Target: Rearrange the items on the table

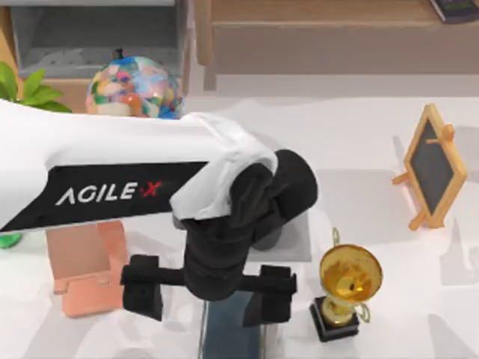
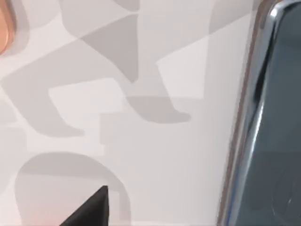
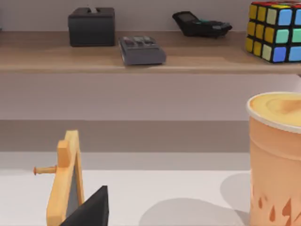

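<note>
The slate-grey smartphone [image 1: 228, 329] lies flat on the white table [image 1: 359, 120] at the front centre, running off the near edge of the top view. My left gripper [image 1: 208, 295] hangs over its far end, open wide. One finger [image 1: 142, 290] stands left of the phone and the other [image 1: 273, 293] at its right edge. In the left wrist view the phone's shiny rim [image 2: 254, 117] runs beside bare table, apart from one fingertip [image 2: 94, 209]. A dark rounded shape [image 1: 268, 239] peeks from under the wrist; I cannot tell what it is. My right arm is parked.
A grey square pad [image 1: 296, 243] lies under the left wrist. Gold trophy [image 1: 348, 280] stands right of the phone, a salmon stand [image 1: 86, 269] left. Globe [image 1: 135, 86] at back left, small chalkboard easel [image 1: 434, 164] at right. An orange cup [image 3: 277, 160] stands below a shelf [image 3: 141, 61].
</note>
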Motion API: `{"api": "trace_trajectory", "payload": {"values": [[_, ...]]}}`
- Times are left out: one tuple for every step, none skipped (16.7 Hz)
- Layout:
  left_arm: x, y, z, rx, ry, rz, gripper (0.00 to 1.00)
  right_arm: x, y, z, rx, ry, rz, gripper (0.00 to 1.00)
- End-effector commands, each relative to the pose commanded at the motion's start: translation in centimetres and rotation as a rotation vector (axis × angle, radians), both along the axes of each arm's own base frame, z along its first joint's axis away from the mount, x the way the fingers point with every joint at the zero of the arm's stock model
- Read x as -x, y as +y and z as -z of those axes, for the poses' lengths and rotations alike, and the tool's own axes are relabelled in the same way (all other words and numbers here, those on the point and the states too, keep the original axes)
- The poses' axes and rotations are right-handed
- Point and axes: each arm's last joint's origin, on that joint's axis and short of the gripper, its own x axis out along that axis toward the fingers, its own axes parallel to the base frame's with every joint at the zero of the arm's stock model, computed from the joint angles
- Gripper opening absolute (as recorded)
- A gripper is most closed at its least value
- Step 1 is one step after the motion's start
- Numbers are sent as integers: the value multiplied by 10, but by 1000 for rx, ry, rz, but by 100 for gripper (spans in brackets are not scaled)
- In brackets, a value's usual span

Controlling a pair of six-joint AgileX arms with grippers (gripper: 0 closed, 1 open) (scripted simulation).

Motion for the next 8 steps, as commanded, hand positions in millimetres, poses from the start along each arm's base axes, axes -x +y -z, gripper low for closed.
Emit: {"api": "trace_trajectory", "payload": {"values": [[8, -1, -3, 19, -13, 11, 100, 0, 0, 0, 0, 0, 0, 100], [15, -2, -7, 42, -29, 22, 100, 0, 0, 0, 0, 0, 0, 100], [21, -4, -11, 69, -45, 32, 100, 0, 0, 0, 0, 0, 0, 100], [26, -6, -15, 95, -61, 40, 100, 0, 0, 0, 0, 0, 0, 100], [28, -8, -19, 118, -75, 45, 100, 0, 0, 0, 0, 0, 0, 100], [30, -9, -21, 133, -84, 47, 100, 0, 0, 0, 0, 0, 0, 100], [30, -10, -22, 138, -86, 48, 100, 0, 0, 0, 0, 0, 0, 100], [30, -10, -22, 138, -86, 48, 100, 0, 0, 0, 0, 0, 0, 100]]}}
